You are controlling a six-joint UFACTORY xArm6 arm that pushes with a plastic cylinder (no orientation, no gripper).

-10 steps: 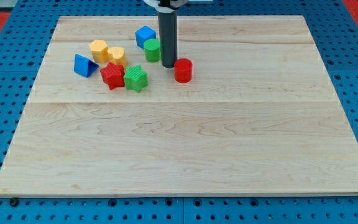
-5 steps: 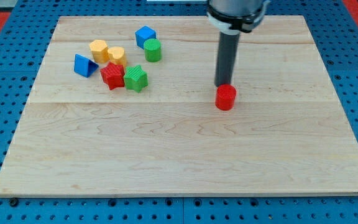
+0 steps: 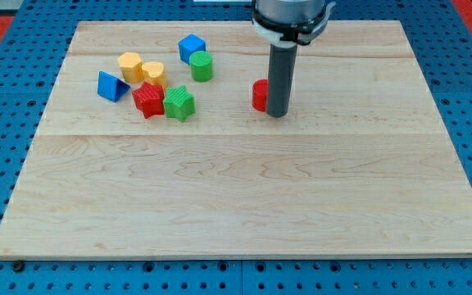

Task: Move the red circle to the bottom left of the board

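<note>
The red circle (image 3: 259,95) is a short red cylinder on the wooden board (image 3: 236,205), right of the block cluster and above the board's middle. My dark rod stands right against its right side and hides part of it. My tip (image 3: 277,114) rests on the board just to the lower right of the red circle, touching it or nearly so.
A cluster sits at the upper left: blue cube (image 3: 191,47), green cylinder (image 3: 201,65), two yellow blocks (image 3: 130,65) (image 3: 153,74), blue triangle (image 3: 111,86), red star (image 3: 148,100), green star (image 3: 179,103).
The red circle was first pushed right and down, then came back up and left. My rod swung from its left side, over its top, to its right side.
</note>
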